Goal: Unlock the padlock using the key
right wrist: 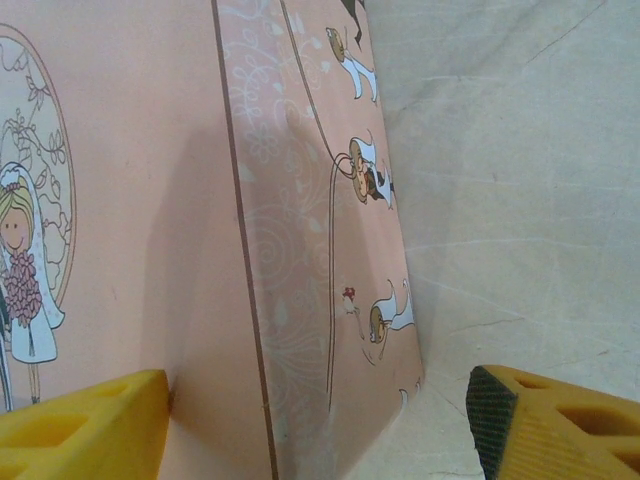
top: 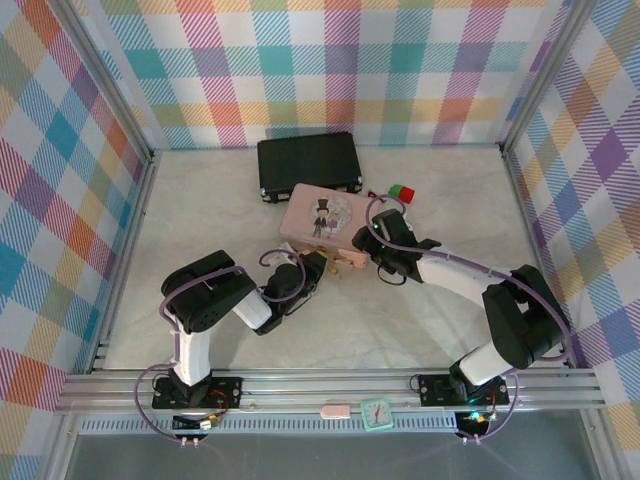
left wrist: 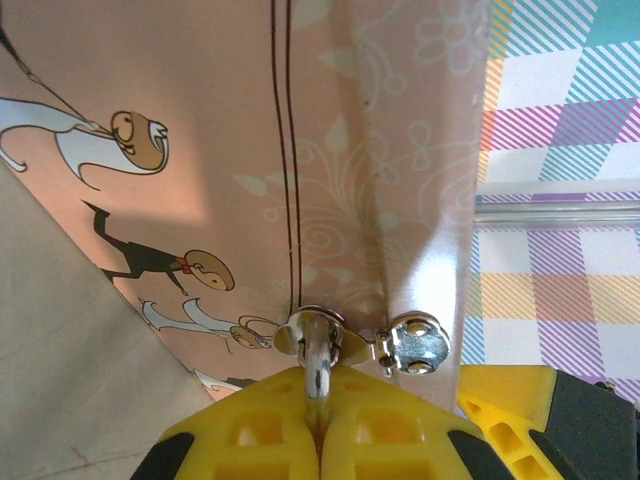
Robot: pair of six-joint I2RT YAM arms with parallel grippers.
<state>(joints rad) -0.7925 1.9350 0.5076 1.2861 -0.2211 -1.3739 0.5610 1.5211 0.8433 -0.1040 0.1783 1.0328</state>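
Silver shackle of the padlock (left wrist: 318, 365) hangs at the clasp (left wrist: 415, 343) of the pink box (left wrist: 250, 150), left end effector (left wrist: 320, 440) clamped on it. Small, stiff, slippery, likely light: best gripped by its body. Beside the box's corner, right end effector (right wrist: 315, 410) stands apart

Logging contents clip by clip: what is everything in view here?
box: 1, pink with cartoon couple, mid-table
case: 1, black, just behind the box
blocks: 2, red and green, by the box's far right corner
clasp: 1, silver, on the box's edge
padlock: 1, just its silver loop visible, at the clasp
clock: 1, teal, front rail
small pink item: 1, beside the clock
table: 1, pale
left end effector: 1, yellow, shut on the padlock's loop
right end effector: 1, yellow, open, astride the box's corner
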